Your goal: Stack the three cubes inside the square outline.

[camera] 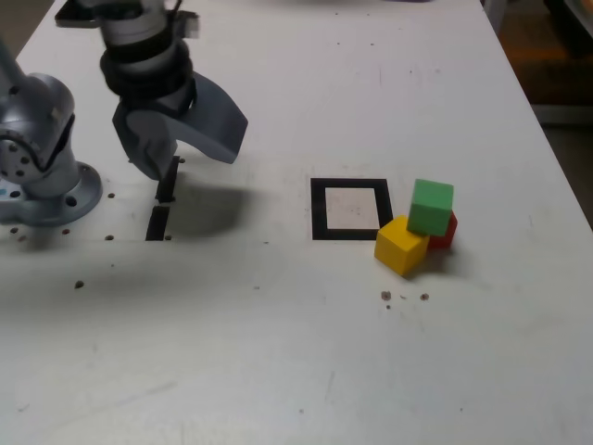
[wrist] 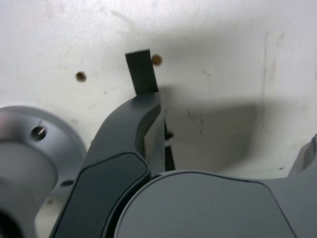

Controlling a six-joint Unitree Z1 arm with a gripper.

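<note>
from where i stand, ext. view first: the gripper hangs over the table on the view's left, jaws spread wide apart, nothing btwn them, so it's released. its shadow falls on the white top, nr two short black strips, which lie end to end w/ a small gap. the arm's round grey base is at the view's far left.

the cubes are bunched up toward the view's right: green sits up on top, w/ yellow and red below. red's mostly hidden behind green; can't tell exactly how much of green's weight is on each. yellow's turned, w/ a corner facing the cam. all 3 are outside the black sq. outline, just beside its right-hand side as the view shows it. the sq.'s white centre has no cube in it.

wrist view: big dark finger, the other one only partly in frame, bare table btwn. one strip shows past the fingertip, w/ small round holes nearby, plus part of the base. no cubes in this one.
</note>
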